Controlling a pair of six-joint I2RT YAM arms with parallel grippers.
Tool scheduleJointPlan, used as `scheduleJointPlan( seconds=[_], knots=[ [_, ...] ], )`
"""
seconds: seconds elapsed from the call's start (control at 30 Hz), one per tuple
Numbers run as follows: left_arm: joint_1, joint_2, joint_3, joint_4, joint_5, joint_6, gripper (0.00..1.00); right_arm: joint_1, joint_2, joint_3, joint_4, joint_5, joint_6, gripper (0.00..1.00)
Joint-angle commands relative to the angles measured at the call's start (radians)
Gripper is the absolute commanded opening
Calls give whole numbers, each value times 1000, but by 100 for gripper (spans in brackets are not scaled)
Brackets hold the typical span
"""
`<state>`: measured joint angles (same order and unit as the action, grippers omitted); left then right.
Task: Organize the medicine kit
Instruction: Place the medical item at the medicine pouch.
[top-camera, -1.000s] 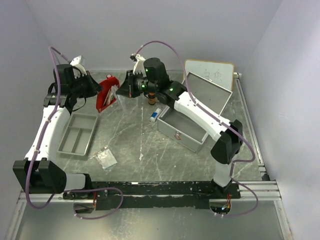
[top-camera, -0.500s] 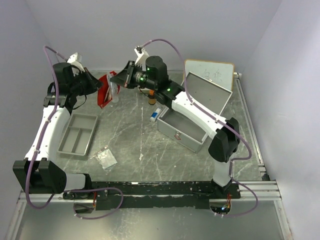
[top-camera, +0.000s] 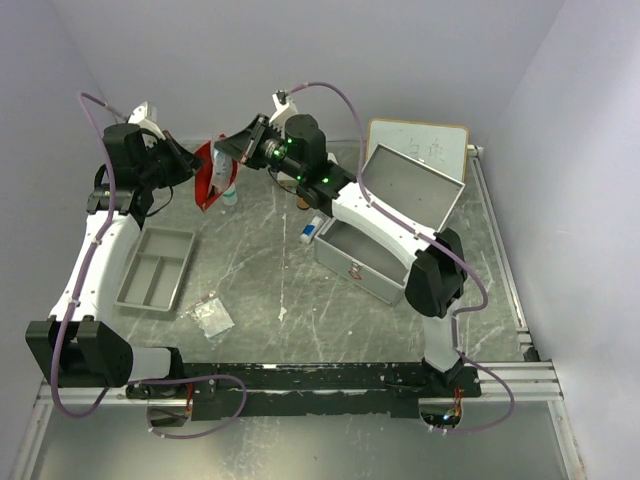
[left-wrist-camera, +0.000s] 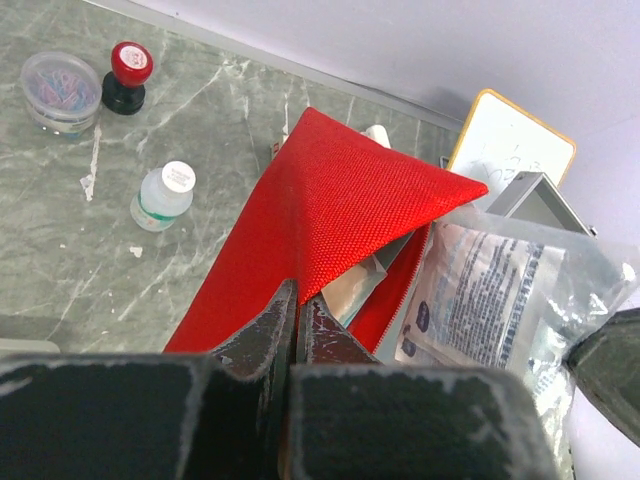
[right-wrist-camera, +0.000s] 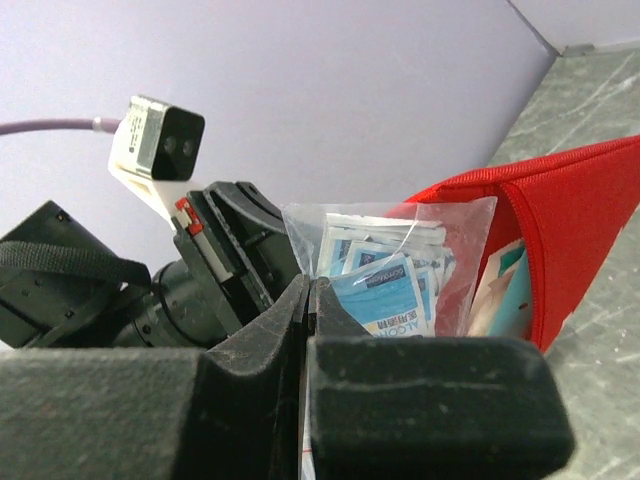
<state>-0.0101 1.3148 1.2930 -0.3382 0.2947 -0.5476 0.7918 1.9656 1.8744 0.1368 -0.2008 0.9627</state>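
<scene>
The medicine kit (top-camera: 372, 262), a silver case, stands right of centre with its lid (top-camera: 415, 187) open. My left gripper (top-camera: 192, 165) is raised at the back left, shut on the edge of a red pouch (left-wrist-camera: 330, 215) whose mouth gapes open. My right gripper (top-camera: 230, 150) reaches across to it, shut on a clear bag of alcohol wipes (right-wrist-camera: 395, 265). The bag hangs right at the pouch's mouth (left-wrist-camera: 490, 290). In the wrist views both grippers, left (left-wrist-camera: 297, 298) and right (right-wrist-camera: 310, 285), show jaws pressed together on what they hold.
A grey divided tray (top-camera: 155, 268) lies at the left, a small clear packet (top-camera: 212, 315) in front of it. A white bottle (left-wrist-camera: 163, 194), a red-topped stamp (left-wrist-camera: 127, 75) and a clear jar (left-wrist-camera: 60, 90) stand at the back. A whiteboard (top-camera: 420, 142) leans behind the case.
My right arm has swung left and up, carrying the wipes bag to the pouch's mouth. My left gripper has lifted the red pouch a little higher and further back.
</scene>
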Motion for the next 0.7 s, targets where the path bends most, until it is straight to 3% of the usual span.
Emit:
scheduleJointPlan(
  seconds=[0.0, 0.67],
  knots=[
    [7, -9, 15, 62, -8, -30, 7, 0, 24, 48, 82, 31, 27, 0],
    [7, 12, 51, 86, 52, -99, 7, 16, 94, -14, 242, 22, 84, 0]
  ],
)
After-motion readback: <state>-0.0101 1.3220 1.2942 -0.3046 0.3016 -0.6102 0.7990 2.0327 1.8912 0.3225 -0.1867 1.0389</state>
